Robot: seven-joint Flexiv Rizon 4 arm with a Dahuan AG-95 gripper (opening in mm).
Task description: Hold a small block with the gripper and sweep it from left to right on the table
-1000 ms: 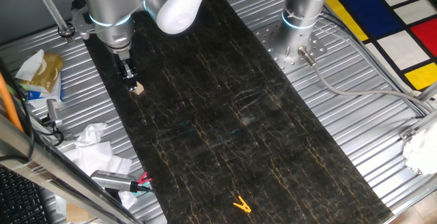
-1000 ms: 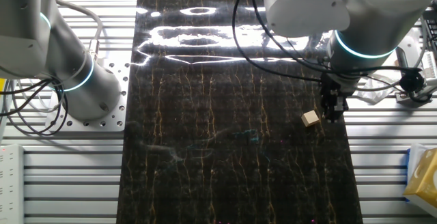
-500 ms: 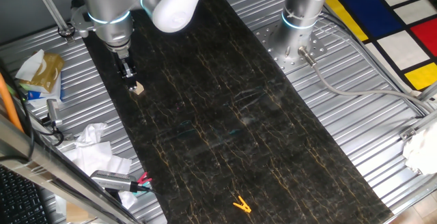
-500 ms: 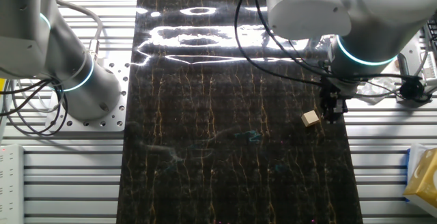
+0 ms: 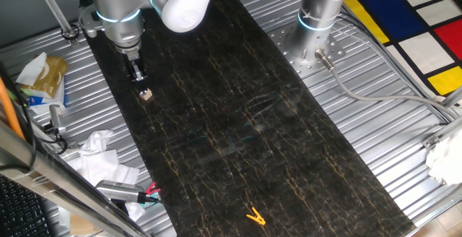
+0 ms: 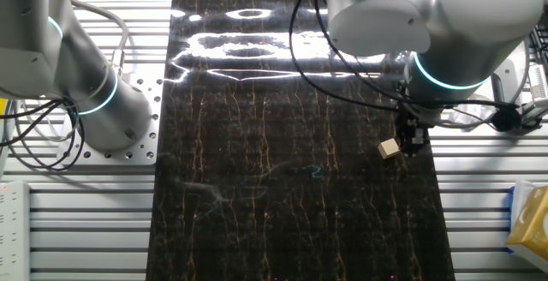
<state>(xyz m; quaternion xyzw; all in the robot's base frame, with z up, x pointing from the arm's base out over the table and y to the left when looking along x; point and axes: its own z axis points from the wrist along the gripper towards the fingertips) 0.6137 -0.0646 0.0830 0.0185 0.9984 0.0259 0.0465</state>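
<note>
small block (image 5: 146, 95) resting on the table (image 5: 238, 128) near its edge, just beside and below the gripper (image 5: 138, 76) tip; not gripped; finger spacing impossible to tell.

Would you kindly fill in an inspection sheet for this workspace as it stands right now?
Surface: black table with gold veins, ribbed grey metal frame on both long sides.
Job's things: small block lies on the table near one long edge, not lifted.
Clutter: yellow clip at the near end of the table; crumpled paper and a tissue pack on the frame.
Tool: tool stands just beside the block, apart from it; whether its jaws are open cannot be told.
Cables: black cables hang across the table under the arm; grey hose on the frame.
Surroundings: second arm base; coloured panel floor.
</note>
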